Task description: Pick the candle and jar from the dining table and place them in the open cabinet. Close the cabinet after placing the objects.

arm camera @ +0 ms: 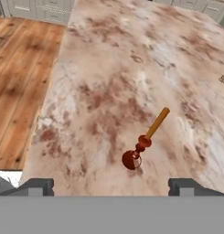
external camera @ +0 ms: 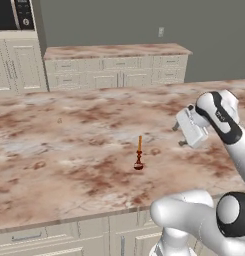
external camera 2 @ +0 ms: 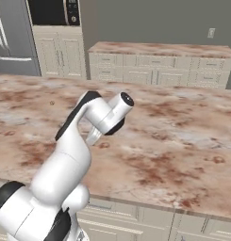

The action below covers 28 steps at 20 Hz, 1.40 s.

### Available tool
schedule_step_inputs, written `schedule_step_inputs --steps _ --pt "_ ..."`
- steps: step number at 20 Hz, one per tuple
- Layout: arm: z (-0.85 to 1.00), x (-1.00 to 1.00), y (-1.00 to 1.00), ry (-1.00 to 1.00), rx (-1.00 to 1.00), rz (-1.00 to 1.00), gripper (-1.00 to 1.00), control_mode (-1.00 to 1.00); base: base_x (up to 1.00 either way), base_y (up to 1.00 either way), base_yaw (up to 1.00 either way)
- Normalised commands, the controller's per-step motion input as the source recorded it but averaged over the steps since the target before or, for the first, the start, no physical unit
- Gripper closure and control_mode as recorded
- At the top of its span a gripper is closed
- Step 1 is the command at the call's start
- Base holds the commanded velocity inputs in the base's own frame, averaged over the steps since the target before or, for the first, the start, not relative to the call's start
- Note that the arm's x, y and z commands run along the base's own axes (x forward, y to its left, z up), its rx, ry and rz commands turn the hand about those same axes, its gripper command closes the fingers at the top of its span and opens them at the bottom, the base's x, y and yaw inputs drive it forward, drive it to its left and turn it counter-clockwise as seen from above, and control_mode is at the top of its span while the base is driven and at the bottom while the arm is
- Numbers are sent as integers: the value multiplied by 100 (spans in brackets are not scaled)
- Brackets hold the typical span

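Observation:
The candle (external camera: 139, 155), a thin orange taper on a small dark red-brown holder, stands upright on the dining table (external camera: 69, 150) near its front edge. My gripper (external camera: 178, 135) hovers above the table to the candle's right, apart from it, its jaws pointing left towards the candle. In the hand view the candle (arm camera: 143, 144) lies just ahead of the gripper (arm camera: 112, 187), between the two widely spread fingertips (arm camera: 38, 186); the gripper is open and holds nothing. My arm hides the candle in the right base view. The jar and the cabinet are out of view.
A back counter with cream drawers (external camera: 116, 65) runs along the grey wall behind the table. A microwave (external camera: 14, 15) sits over tall cream doors at the far left, beside a steel fridge (external camera 2: 8, 37). Wooden floor (arm camera: 17, 68) lies past the table's edge.

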Motion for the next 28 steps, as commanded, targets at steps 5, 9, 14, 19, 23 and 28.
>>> schedule_step_inputs --steps 5,9,14,19,23,28 --pt "-14 41 2 5 3 -2 -100 -100 0 0 0" --pt "-21 33 0 5 2 -2 -100 -100 0 0 0" --pt "-28 25 1 4 2 -2 -100 -100 0 0 0" --pt "-23 37 2 2 2 -3 -100 -100 0 0 0" --pt "-15 31 0 0 3 -3 -100 -100 0 0 0" --pt "-12 18 0 0 4 -2 -100 -100 0 0 0"
